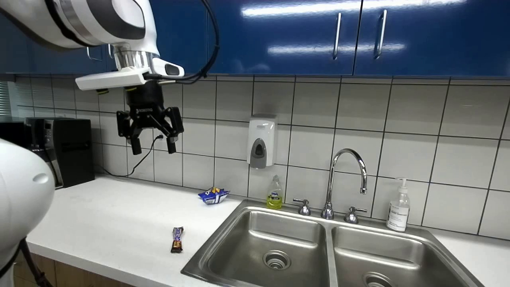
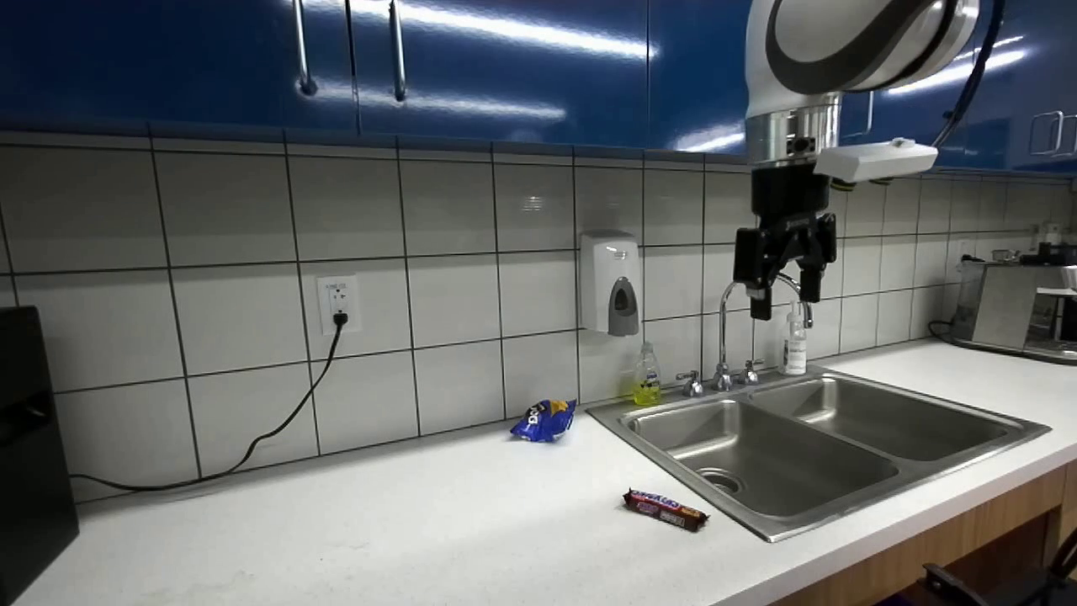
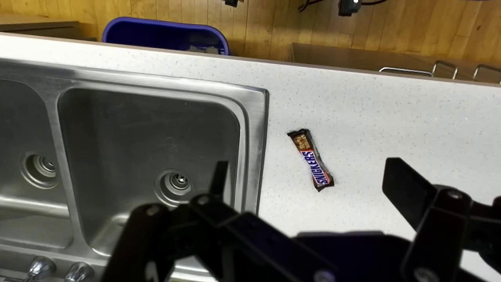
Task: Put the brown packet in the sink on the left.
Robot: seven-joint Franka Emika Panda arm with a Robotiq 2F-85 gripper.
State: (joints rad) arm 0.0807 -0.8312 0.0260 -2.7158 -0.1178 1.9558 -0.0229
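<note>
As tiled wall (image 1: 410,159) rises bhd sink (image 1: 330,255), blue cupboards (image 1: 287,32) above, speckled white ctr (image 3: 391,117) flanks sink. Gripper (image 1: 153,146) well above sink lvl, fingers (image 1: 136,146) spread, released; bag (image 1: 214,195) nr sink's back corner, bar (image 3: 312,160) on ctr nr sink's side.

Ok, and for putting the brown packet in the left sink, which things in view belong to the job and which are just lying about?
Part of the job:
Slim brown Snickers packet
Left rectangular stainless-steel basin
Black two-fingered pincer, open

Just lying or standing about:
Crumpled blue snack packet
Clear bottle of yellow-green liquid
Clear pump bottle with white label
</note>
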